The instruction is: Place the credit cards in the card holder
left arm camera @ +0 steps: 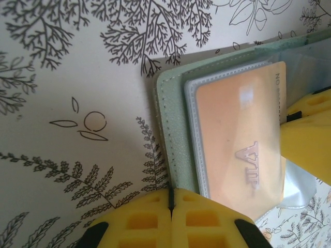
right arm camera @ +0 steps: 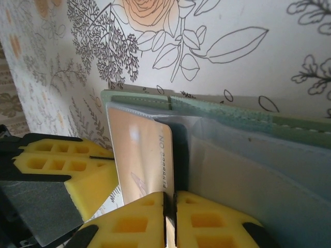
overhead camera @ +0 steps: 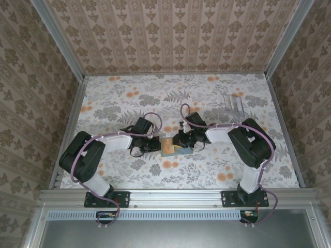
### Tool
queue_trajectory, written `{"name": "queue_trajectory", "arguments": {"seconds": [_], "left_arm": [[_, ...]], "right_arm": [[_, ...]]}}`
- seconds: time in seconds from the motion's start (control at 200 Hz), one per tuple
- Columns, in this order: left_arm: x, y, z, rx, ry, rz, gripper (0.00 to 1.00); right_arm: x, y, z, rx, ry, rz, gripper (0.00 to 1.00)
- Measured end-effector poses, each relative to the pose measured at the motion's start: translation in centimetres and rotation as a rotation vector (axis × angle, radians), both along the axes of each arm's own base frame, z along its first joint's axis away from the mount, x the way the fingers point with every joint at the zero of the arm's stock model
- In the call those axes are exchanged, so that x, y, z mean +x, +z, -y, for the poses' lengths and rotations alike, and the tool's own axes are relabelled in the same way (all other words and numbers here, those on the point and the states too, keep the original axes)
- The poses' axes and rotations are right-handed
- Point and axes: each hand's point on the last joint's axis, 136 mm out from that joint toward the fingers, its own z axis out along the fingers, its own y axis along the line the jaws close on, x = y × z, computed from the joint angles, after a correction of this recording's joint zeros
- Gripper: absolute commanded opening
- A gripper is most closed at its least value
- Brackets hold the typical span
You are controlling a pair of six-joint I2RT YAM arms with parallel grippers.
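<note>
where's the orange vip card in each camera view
top external: vip card at the centre, a small orange patch
left wrist: right of centre, vip lettering visible
right wrist: lower left of centre, standing tall
shared landmark: the green card holder edge

Floral-print tabletop (overhead camera: 129,98), damask-patterned walls (overhead camera: 176,36), aluminium frame rails (overhead camera: 176,195), soft even light
</note>
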Motion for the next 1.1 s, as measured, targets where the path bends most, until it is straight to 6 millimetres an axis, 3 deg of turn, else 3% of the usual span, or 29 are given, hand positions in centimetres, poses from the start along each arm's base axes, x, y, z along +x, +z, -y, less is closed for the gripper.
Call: {"name": "queue_trajectory", "arguments": {"seconds": [0.305, 0.555, 0.79, 1.1], "left_arm": [[-0.3, 0.3, -0.2, -0.005, 0.0, 0.0, 0.06], [-0.7, 2.8, -0.5, -0.022, -0.013, 0.035, 0.08], [-0.8, 2.7, -0.6, -0.015, -0.017, 0.03, 0.08], [-0.9, 2.5, -0.6, -0.011, -0.024, 0.027, 0.16]], "right_arm": [[-0.6, 1.3, 2.2, -0.166, 0.045, 0.064, 0.31], [-0.7, 3.2, 5.0, -0.308, 0.057, 0.147, 0.34], [-0.9, 2.5, 8.5, -0.497, 0.045, 0.173, 0.38], [-1.2, 1.0, 10.5, -0.632, 0.112, 0.178, 0.45]]}}
